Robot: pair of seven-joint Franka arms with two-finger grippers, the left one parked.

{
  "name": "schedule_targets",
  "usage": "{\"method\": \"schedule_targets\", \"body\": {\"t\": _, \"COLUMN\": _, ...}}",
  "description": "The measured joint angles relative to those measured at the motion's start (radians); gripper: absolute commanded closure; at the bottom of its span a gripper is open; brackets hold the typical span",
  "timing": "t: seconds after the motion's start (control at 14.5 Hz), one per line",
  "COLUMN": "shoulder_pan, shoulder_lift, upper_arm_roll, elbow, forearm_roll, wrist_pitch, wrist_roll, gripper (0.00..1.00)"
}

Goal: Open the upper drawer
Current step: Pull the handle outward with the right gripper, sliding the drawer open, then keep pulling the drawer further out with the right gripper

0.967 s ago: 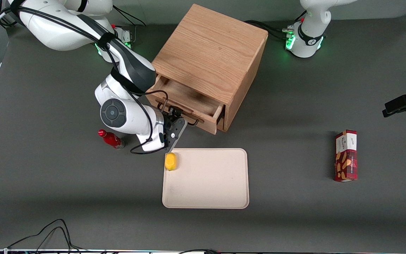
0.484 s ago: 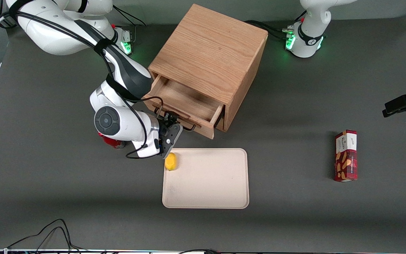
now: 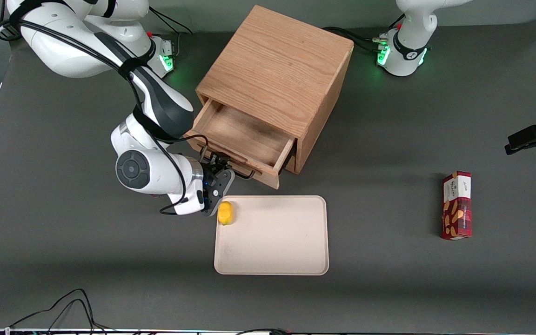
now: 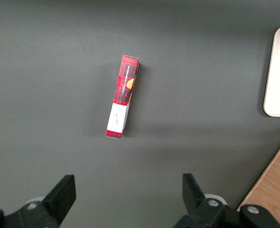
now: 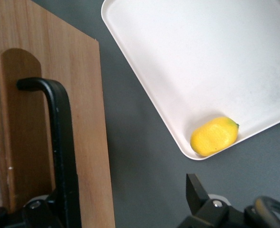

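Note:
The upper drawer (image 3: 244,135) of the oak cabinet (image 3: 277,65) stands pulled out, and its shallow wooden inside shows bare. My right gripper (image 3: 217,174) is at the drawer's front, nearer the front camera than the cabinet. In the right wrist view the drawer front (image 5: 82,118) and its black wire handle (image 5: 63,142) run between the spread fingers of my gripper (image 5: 116,204). One finger lies past the handle; the other fingertip (image 5: 195,190) hangs over the grey table. The gripper is open, not clamped on the handle.
A beige tray (image 3: 272,260) lies just in front of the drawer, with a yellow lemon (image 3: 225,212) in the corner close to my gripper. A red snack box (image 3: 457,204) lies toward the parked arm's end of the table.
The drawer has slid farther out of the cabinet, and my gripper moved with its handle toward the front camera. The arm now covers the red bottle seen earlier.

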Motion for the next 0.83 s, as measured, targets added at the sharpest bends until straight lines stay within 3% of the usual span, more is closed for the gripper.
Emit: {"method": "schedule_targets", "body": {"t": 0.83, "shoulder_pan": 0.029, "shoulder_lift": 0.071, "upper_arm_roll": -0.02, "elbow": 0.107, "forearm_roll": -0.027, "wrist_pitch": -0.03, "wrist_roll": -0.046, "gripper": 0.0}}
